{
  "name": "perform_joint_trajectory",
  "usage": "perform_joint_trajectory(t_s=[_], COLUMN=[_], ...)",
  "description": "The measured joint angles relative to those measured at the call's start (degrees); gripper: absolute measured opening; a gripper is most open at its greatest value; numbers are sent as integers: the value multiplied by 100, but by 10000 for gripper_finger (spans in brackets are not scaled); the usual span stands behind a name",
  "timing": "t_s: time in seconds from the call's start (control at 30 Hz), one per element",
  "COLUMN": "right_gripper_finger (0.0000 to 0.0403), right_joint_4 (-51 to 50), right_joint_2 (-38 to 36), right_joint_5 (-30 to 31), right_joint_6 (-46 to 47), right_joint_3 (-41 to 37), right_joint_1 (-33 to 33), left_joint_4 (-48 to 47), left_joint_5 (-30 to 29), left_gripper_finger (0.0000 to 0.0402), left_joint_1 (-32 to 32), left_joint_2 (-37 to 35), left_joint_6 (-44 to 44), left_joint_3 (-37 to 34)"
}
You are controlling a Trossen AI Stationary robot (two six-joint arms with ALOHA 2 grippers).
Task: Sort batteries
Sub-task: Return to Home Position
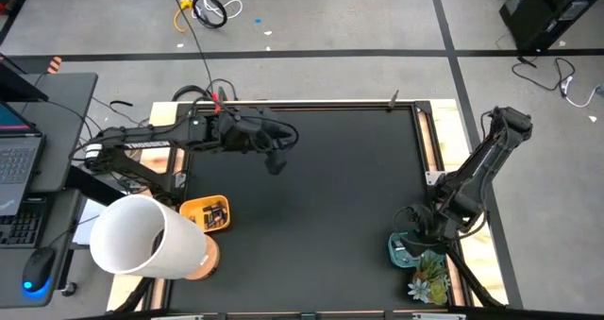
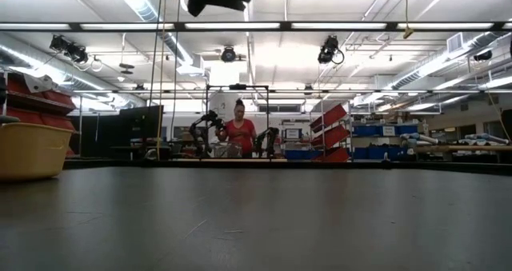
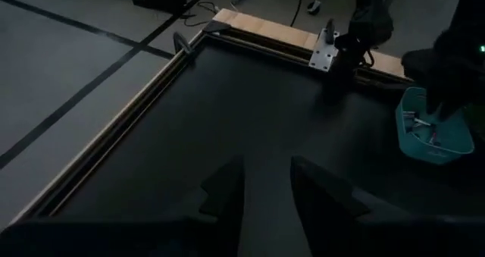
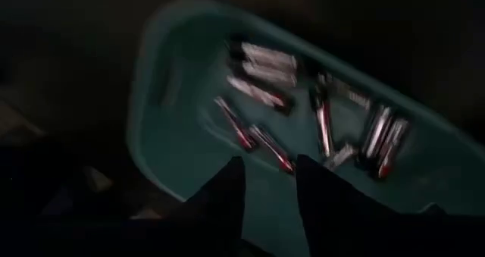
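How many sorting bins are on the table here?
2. The yellow bin sits near the left edge of the table; the teal bin sits near its right edge, beneath the right gripper. The white cylinder at the left may hide more.

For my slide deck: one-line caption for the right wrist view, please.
Right gripper, fingers apart, hovers over the teal bin of silver batteries.

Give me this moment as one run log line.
left gripper open, over table | right gripper open, above green bin | batteries in green bin | yellow bin at table's left edge
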Motion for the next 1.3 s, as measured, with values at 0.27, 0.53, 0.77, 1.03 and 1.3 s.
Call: perform_joint_trajectory(t_s=[0.27,0.53,0.77,1.03,1.3], right_gripper_finger=[85,34,3,0,0], right_joint_4=[-1757,-1573,-1409,-1435,-994], right_joint_2=[-719,-2016,-2865,-3240,-3451], right_joint_5=[1215,3774,5900,7453,7674], right_joint_6=[33,-795,-2269,-3929,-3746], right_joint_3=[648,651,654,654,389], right_joint_1=[-38,-41,-43,-59,-192], left_joint_4=[1301,3266,4222,4018,3212], left_joint_5=[595,612,141,-130,-260], left_gripper_finger=[79,33,13,13,13], left_joint_1=[11,125,249,240,238], left_joint_2=[-871,-2283,-3717,-4687,-5344], left_joint_6=[-154,-1662,-2248,-2429,-2467], left_joint_3=[-1337,-3622,-4886,-5407,-5434])
